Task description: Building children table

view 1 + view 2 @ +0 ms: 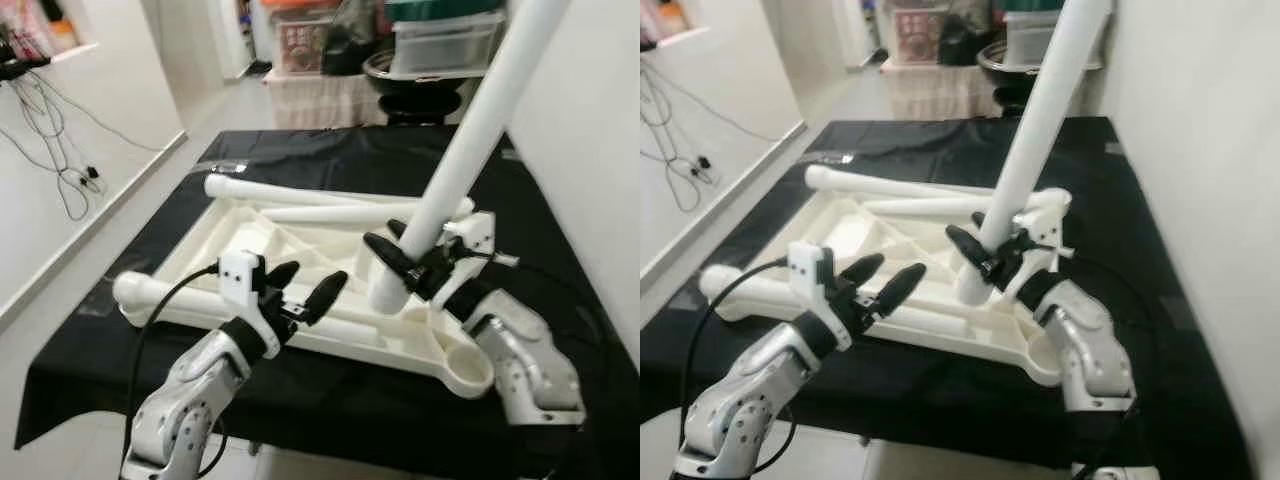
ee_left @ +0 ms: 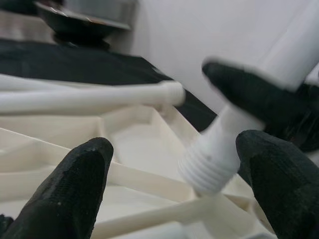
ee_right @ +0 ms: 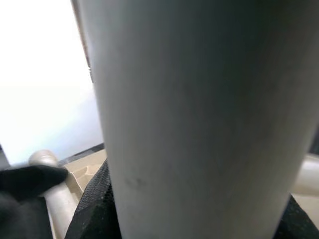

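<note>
A cream plastic tabletop (image 1: 250,235) lies upside down on a black cloth, ribs facing up. My right gripper (image 1: 405,262) is shut on a long white table leg (image 1: 470,140), held steeply tilted with its threaded end (image 2: 209,167) just above the tabletop's ribs. Two more legs (image 1: 300,195) lie across the far side, and another leg (image 1: 150,295) rests along the near edge. My left gripper (image 1: 305,288) is open, hovering over the near edge, fingers (image 2: 75,191) pointing toward the held leg. A round corner socket (image 1: 470,370) sits at the near right.
The black cloth (image 1: 330,150) covers a low platform reaching a white wall (image 1: 590,150) on the right. Behind it stand storage boxes (image 1: 440,40) and a dark basin (image 1: 420,85). Cables (image 1: 60,170) hang along the left wall over pale floor.
</note>
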{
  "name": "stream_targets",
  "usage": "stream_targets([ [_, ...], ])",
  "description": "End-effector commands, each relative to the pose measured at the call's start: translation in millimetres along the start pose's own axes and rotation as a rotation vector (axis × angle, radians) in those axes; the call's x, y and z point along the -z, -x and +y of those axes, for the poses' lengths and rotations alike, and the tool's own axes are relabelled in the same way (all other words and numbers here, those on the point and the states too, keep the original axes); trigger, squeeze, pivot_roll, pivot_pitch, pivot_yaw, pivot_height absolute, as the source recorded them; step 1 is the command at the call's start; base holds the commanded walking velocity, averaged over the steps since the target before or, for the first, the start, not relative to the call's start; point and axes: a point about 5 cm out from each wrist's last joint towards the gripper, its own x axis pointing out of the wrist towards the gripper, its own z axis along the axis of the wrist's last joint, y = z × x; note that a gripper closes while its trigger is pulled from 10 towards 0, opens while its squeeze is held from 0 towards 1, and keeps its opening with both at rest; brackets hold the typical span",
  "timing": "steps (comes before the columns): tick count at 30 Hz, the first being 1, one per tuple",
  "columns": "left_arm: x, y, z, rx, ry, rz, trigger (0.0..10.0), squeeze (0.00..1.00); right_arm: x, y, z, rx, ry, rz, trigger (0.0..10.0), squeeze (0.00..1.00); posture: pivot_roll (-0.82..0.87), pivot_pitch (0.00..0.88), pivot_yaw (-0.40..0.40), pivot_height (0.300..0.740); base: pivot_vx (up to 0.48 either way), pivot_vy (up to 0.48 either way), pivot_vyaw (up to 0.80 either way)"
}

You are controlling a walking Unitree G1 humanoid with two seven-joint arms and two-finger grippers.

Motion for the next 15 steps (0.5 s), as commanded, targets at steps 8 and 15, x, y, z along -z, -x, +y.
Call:
stream_targets([
  [8, 44, 34.0, 3.2, -0.034, -0.119, 0.237, 10.0, 0.00, 0, 24.5, 29.8, -0.345, 0.021, 0.092, 10.0, 0.00, -0.07, 0.106, 0.064, 0.740, 0.000, 0.000, -0.70],
  [15, 46, 41.7, 10.7, -0.107, -0.149, 0.263, 10.0, 0.00, -1, 32.5, 33.9, -0.412, 0.051, 0.139, 10.0, 0.00, -0.07, 0.108, 0.073, 0.740, 0.000, 0.137, -0.34],
])
